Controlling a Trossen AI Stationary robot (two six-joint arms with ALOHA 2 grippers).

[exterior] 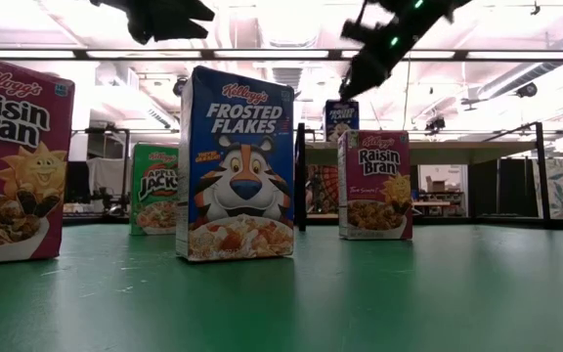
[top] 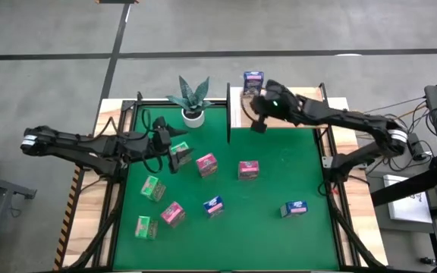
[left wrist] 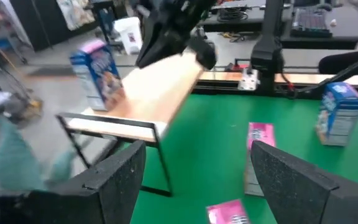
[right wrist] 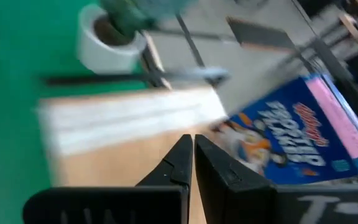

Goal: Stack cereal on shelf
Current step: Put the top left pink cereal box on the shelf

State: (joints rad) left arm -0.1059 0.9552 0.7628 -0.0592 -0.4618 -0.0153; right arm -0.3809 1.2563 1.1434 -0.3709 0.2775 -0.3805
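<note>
A blue cereal box [top: 253,82] stands on the light-wood shelf [top: 237,105] at the mat's far edge; it also shows ahead in the right wrist view as the blue box [right wrist: 297,140] on the shelf [right wrist: 117,124]. My right gripper [top: 259,115] [right wrist: 193,146] hangs shut and empty over the shelf, just on the near side of that box. The other boxes rest on the green mat: green [top: 179,154], pink [top: 206,164], pink [top: 248,170], green [top: 153,188] and several more nearer. My left gripper [top: 165,142] [left wrist: 197,180] is open above the mat beside the green box, holding nothing.
A potted plant [top: 193,102] in a white pot stands at the mat's far edge, left of the shelf. A thin black upright [top: 227,114] marks the shelf's left end. In the low view, large boxes [exterior: 238,166] [exterior: 374,186] stand close to the camera. Wooden table edges border the mat.
</note>
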